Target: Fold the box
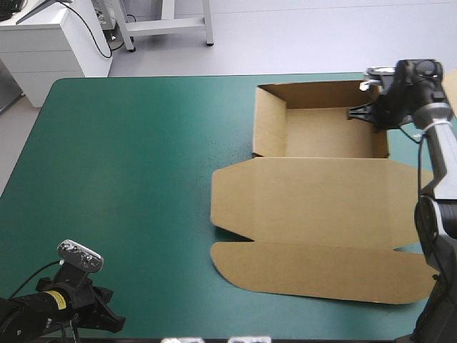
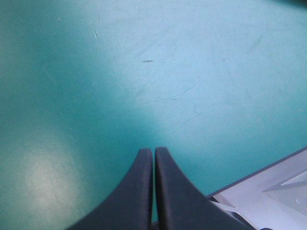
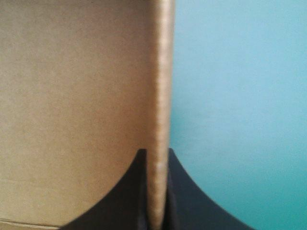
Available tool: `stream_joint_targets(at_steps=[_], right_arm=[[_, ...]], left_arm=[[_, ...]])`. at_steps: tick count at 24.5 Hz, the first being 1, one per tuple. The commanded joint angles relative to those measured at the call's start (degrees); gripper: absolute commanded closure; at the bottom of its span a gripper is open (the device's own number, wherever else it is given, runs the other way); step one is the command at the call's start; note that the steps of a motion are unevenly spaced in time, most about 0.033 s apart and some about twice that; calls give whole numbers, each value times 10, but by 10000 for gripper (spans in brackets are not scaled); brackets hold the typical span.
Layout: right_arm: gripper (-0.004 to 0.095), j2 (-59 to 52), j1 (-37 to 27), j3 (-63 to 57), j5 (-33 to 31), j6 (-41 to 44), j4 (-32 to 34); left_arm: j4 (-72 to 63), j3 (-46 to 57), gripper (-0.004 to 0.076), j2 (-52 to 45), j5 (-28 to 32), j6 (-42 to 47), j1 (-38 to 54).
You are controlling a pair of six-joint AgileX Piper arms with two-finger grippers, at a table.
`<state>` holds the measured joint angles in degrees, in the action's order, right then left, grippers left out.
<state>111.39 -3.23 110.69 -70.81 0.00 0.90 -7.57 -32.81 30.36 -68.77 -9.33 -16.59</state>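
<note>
Pinching the right wall of the brown cardboard box (image 1: 314, 207), an open tray at the table's far right with its lid flat toward the near edge | right gripper (image 3: 156, 154) clamped on the board | left gripper (image 2: 153, 151) pressed together over the teal-green cover (image 2: 144, 72), near-left corner | you'd likely do best to hold the wall upright and squeeze lightly, so nothing buckles.

The high camera sits up above and behind the robot. It looks forward and down from far off and sees most of the table (image 1: 143, 186), with the box (image 1: 321, 193) on the right. The left wrist camera is low over the teal-green cover (image 2: 144, 72) at the near left corner, looking along the left gripper (image 2: 154, 151). The right wrist camera is very close to the box's right wall (image 3: 160, 72), looking along the right gripper (image 3: 157, 152). The high view shows both spots too.
</note>
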Motion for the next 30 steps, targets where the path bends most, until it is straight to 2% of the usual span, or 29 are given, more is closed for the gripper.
stream_joint_targets(at_steps=[1,4,5,9,11,14,17,18,22,30], right_arm=[[927,-46,-77,19,-6,-22,4],[928,-46,-153,19,-6,-22,-25],[927,-46,-198,15,-6,-22,-30],[927,-46,-290,-11,-6,-22,17],[927,-46,-315,-22,-6,-19,19],[926,-46,-327,-30,-6,-19,38],[879,-46,-327,-31,-6,-19,45],[847,-46,-327,-31,-6,-19,45],[581,-46,-327,-31,-6,-19,51],[559,-71,-326,-31,-6,-19,25]], left_arm=[[-12,-14,731,2,22,10,0],[-12,-13,731,2,26,11,0],[-12,-13,731,2,27,19,0],[-12,-13,731,2,27,19,0],[-12,-13,731,2,27,20,0],[-12,-13,731,2,27,21,0],[-12,-13,731,2,27,22,0],[-12,-13,731,2,27,22,0],[-12,-13,731,2,27,22,0],[-12,-13,731,2,27,22,0]])
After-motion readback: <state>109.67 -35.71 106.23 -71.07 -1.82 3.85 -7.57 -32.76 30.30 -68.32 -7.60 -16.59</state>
